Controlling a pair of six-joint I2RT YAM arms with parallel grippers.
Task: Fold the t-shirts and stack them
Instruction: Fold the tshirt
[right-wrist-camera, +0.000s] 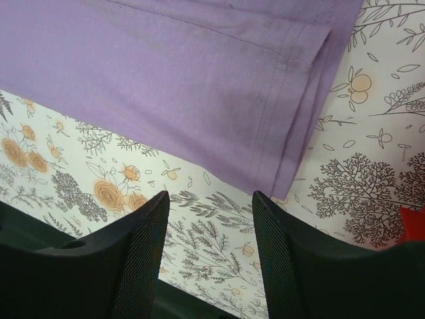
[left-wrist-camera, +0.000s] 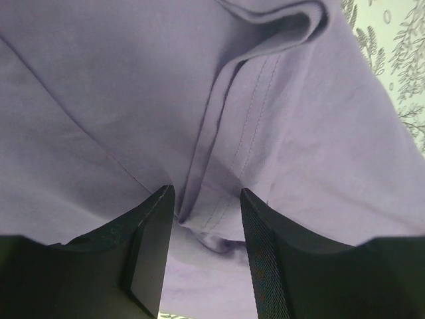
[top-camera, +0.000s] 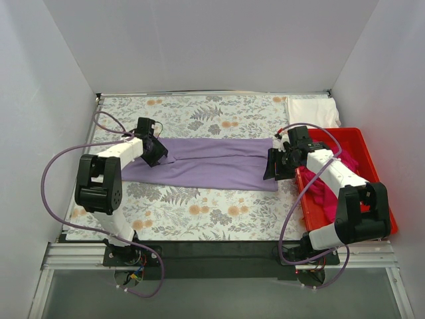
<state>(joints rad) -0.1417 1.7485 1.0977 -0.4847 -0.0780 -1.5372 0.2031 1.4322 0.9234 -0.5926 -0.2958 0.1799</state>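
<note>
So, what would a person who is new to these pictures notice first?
The lavender t-shirt, folded into a long band across the middle of the floral tablecloth, with the left gripper and the right gripper at its two ends. Next, the red bin at the right, holding a magenta t-shirt, and a white t-shirt behind it.

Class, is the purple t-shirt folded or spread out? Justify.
Folded lengthwise: the purple t-shirt lies as a narrow band, its hem doubled over.

A red plastic bin (top-camera: 352, 136) sat just right of the right gripper (top-camera: 272, 169), with floral tablecloth (top-camera: 199, 212) spread beneath it.
</note>
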